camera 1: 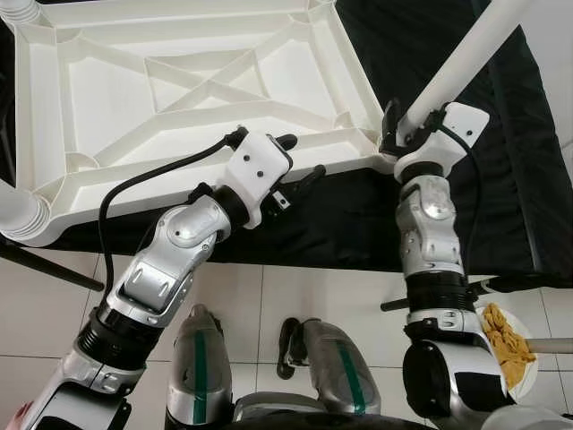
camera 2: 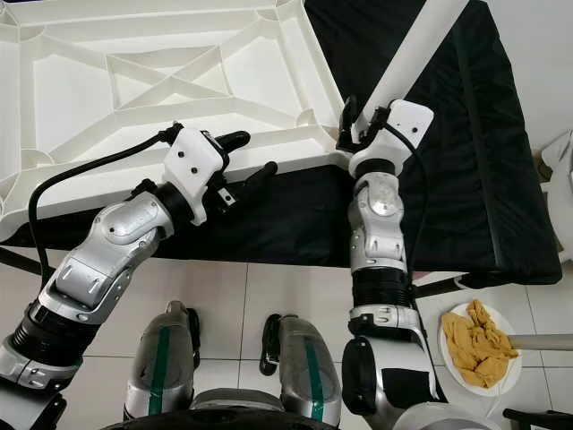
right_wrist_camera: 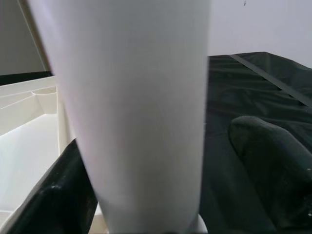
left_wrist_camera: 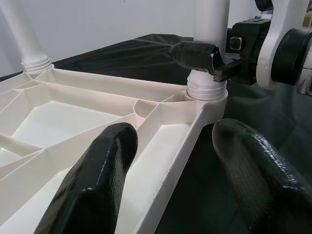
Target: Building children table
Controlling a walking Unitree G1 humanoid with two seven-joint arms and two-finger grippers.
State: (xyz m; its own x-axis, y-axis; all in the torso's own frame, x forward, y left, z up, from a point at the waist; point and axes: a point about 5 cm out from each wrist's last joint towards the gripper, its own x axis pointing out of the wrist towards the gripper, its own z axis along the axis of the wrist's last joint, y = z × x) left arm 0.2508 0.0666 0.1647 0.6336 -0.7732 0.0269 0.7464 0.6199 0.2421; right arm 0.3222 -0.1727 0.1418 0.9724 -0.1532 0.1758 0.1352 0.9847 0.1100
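Robot legs (camera 1: 269, 376) stand nearest the lens on pale floor tiles (camera 1: 313, 287), one dark foot between them. Largest thing in view: white plastic tabletop (camera 1: 179, 90), lying upside down so its ribbed underside faces up, resting on a black-covered desk (camera 2: 466, 179), with its near edge running along the desk's front. White leg (camera 1: 466, 54) stands in the socket at the tabletop's near right corner and leans up and away toward the right; its ribbed base sits in the round corner collar, seen clearly in the left wrist view. Another white leg (camera 1: 22, 219) with a ribbed end shows at the tabletop's near left corner, and a third (left_wrist_camera: 22, 34) rises at a far corner in the left wrist view. Right gripper (camera 1: 394, 134) is at the base of the corner leg, jaws open on either side of the tube just above the collar; the right wrist view has the tube between both black fingers (right_wrist_camera: 273, 161). Left gripper (camera 1: 300, 166) hangs over the tabletop's near edge, left of that corner; jaws apart, one finger over the ribbed inside, the other outside over the black cover, the rim wall between them, contact not clear. White plate (camera 2: 448, 336) lies on the floor at lower right, holding a crumpled yellow cloth (camera 2: 479, 345).
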